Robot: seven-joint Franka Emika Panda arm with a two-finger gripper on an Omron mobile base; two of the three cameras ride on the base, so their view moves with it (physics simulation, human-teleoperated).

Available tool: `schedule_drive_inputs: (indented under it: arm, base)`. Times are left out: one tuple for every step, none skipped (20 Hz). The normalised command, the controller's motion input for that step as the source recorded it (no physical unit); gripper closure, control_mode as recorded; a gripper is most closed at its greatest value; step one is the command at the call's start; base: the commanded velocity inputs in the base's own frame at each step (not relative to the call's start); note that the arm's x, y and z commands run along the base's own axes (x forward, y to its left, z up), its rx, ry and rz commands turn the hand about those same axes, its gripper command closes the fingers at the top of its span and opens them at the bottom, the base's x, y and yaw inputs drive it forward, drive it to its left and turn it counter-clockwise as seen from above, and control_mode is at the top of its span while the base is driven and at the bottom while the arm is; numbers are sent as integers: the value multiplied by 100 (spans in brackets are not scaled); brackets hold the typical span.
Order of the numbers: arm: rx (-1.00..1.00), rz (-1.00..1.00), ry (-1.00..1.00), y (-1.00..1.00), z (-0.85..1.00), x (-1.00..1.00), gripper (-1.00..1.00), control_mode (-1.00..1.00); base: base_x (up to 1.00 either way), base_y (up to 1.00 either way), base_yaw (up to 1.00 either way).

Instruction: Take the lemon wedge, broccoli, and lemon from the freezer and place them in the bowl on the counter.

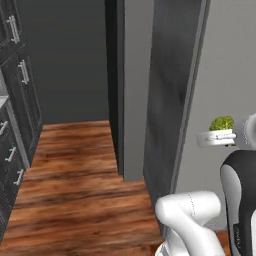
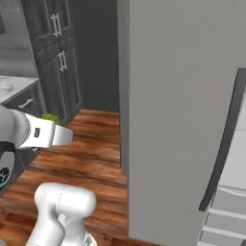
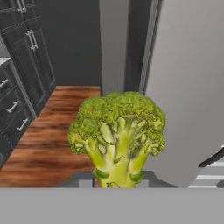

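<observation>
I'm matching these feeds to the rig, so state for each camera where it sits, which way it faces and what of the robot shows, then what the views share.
Left base view: behind the arm to its left, facing the freezer door edge and wood floor; white arm lower right, claw shut on the broccoli.
Right base view: behind to its right, facing the freezer's flat door and dark handle; arm lower left.
Hand view: on the hand, looking along the claw at the broccoli, stem down.
Shared: broccoli, freezer, floor, dark cabinets.
</observation>
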Motion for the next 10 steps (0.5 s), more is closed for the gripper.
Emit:
schedule_drive_inputs:
  arm:
    - [0,0,0,0,0,0,100,100]
    - [0,0,0,0,0,0,100,100]
    - [0,0,0,0,0,0,100,100]
    - [0,0,0,0,0,0,100,100]
    - [0,0,0,0,0,0,100,100]
    - [0,0,0,0,0,0,100,100]
    - [0,0,0,0,0,0,100,100]
    - [0,0,0,0,0,0,100,100]
    - [0,0,0,0,0,0,100,100]
    - [0,0,0,0,0,0,100,100]
  base:
    - [51,100,7]
    - [66,100,9]
    - [91,100,13]
    - [94,100,13]
    - [97,100,18]
    - [100,100,20]
    - [100,100,21]
    - [100,100,26]
    - [100,81,33]
    - [100,77,35]
